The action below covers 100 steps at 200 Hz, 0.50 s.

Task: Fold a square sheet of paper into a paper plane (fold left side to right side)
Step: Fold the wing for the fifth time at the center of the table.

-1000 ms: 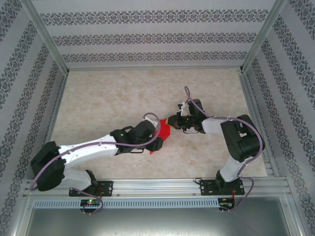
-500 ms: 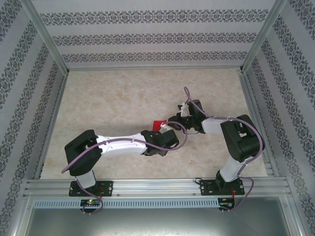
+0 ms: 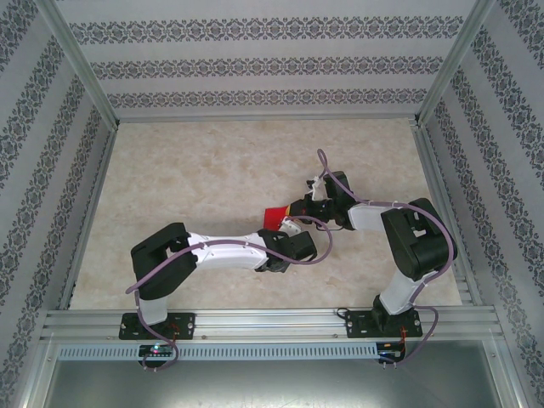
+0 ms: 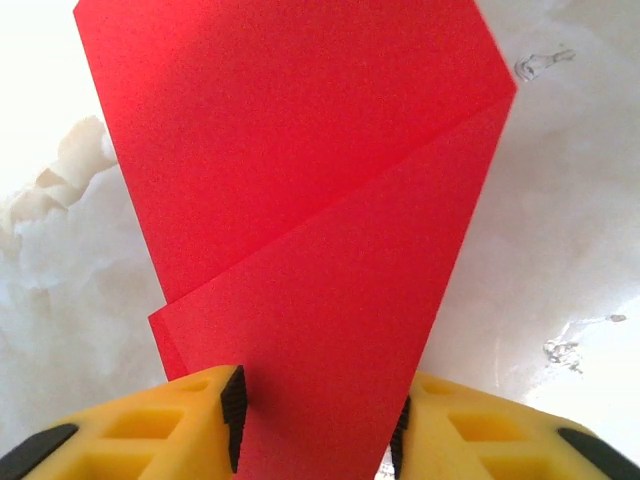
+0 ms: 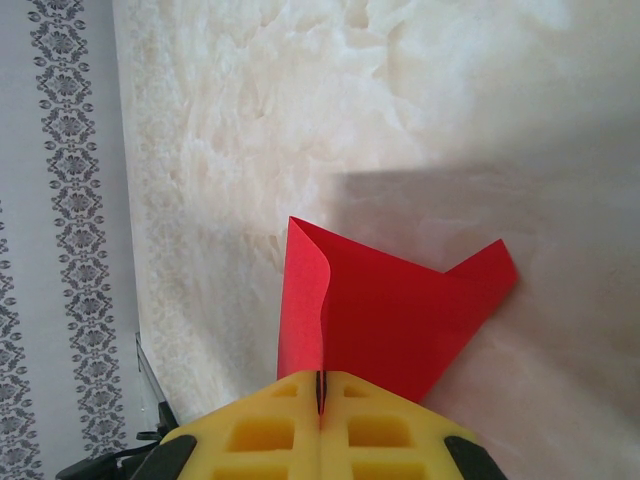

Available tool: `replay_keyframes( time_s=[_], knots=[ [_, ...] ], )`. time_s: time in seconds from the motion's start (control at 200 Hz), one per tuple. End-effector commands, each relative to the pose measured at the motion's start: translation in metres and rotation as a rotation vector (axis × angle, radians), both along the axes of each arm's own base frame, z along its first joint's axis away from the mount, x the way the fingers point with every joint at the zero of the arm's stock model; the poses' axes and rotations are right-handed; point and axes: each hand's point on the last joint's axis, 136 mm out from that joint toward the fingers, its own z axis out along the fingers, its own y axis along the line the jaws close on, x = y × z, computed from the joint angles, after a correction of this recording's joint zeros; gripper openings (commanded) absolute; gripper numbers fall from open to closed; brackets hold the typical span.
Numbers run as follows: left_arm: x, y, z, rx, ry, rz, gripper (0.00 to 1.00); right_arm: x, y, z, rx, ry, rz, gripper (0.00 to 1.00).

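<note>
Closest to the left wrist camera, the left gripper [image 4: 318, 415] has its yellow fingers [image 4: 150, 430] and their black pads standing part-way apart on either side of the thin, bright red square sheet of paper [image 4: 300, 200]. The pads sit right at its edges, and I cannot tell whether they press it. Closing edgewise like this would probably buckle the layered flap rather than crease it. Just beyond the pads one red layer overlaps another along a slanting edge, so a skewed pull could set the fold off-line. Seen from its own wrist, the right gripper [image 5: 321, 392] is clamped on a curled-over edge of the sheet, which appears raised above the pale marbled table [image 5: 480, 120]. If the arms tug apart, the paper could tear or slip free. From above, the sheet sits mid-table between both grippers.
</note>
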Motion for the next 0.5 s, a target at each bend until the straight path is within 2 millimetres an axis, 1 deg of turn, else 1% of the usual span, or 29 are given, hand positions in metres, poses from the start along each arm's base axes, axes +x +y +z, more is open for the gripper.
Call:
replay_keyframes(
  time_s=[0.0, 0.08, 0.33, 0.495],
  knots=[
    [-0.0012, 0.0018, -0.0024, 0.046, -0.008, 0.004, 0.39, 0.0014, 0.0071, 0.0050, 0.004, -0.029, 0.030, 0.04],
    [-0.0015, 0.0008, -0.0049, 0.048, -0.001, 0.004, 0.33, 0.0017, 0.0072, 0.0036, 0.000, -0.028, 0.030, 0.04],
    [-0.0027, -0.0025, -0.0099, 0.042, 0.011, 0.001, 0.23, 0.0015, 0.0073, 0.0015, -0.002, -0.023, 0.033, 0.04],
    [-0.0023, -0.0044, -0.0085, 0.021, 0.016, 0.009, 0.15, 0.0023, 0.0042, 0.0063, -0.014, -0.036, 0.036, 0.23]
  ],
)
